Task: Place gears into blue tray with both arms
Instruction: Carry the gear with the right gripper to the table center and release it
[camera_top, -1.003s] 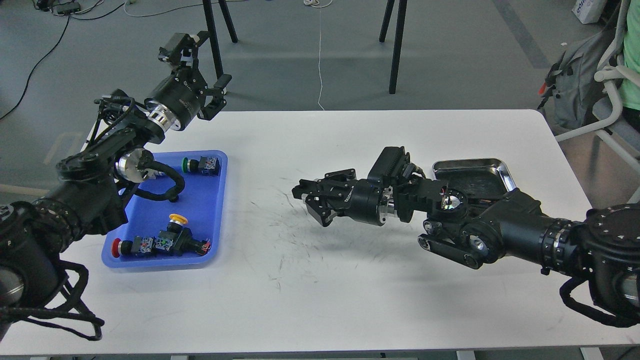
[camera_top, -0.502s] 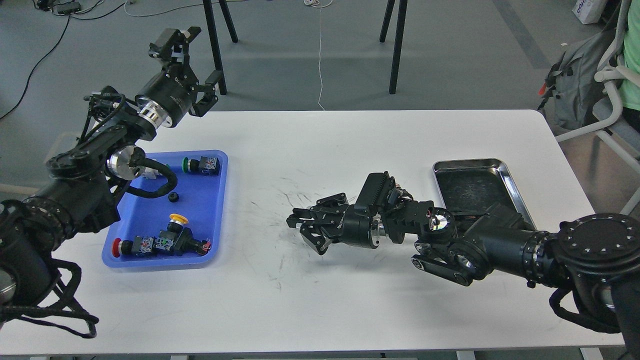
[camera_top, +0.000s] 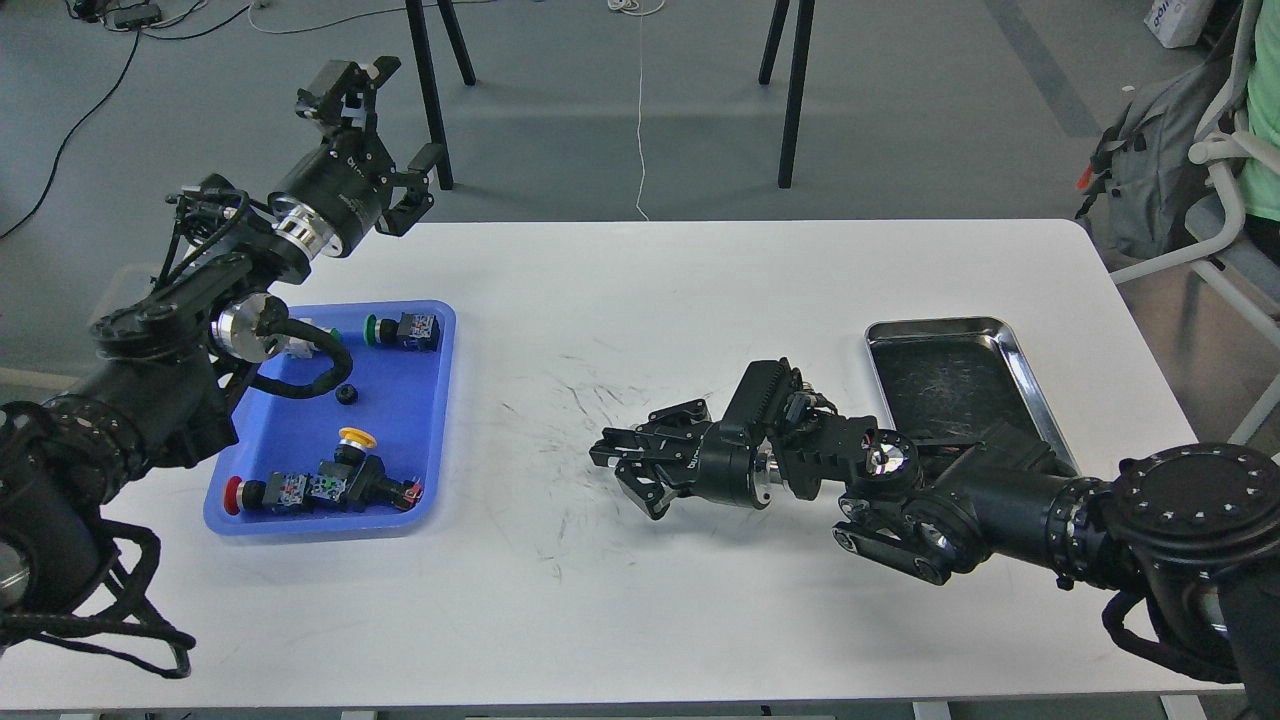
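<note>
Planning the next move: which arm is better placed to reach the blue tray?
Probably left: the left gripper hangs open just past the tray; the right gripper is mid-table, farther off.

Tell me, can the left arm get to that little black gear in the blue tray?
Probably yes. The gear lies alone on a bare patch of the blue tray, with the switches apart from it. The left gripper is raised beyond the tray's far end, jaws open, and would have to swing back down.

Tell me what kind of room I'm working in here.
Probably a robotics lab or test workshop: a white worktable on a grey floor with loose cables, black stand legs behind it, and push-button switches sorted into a blue tray.
</note>
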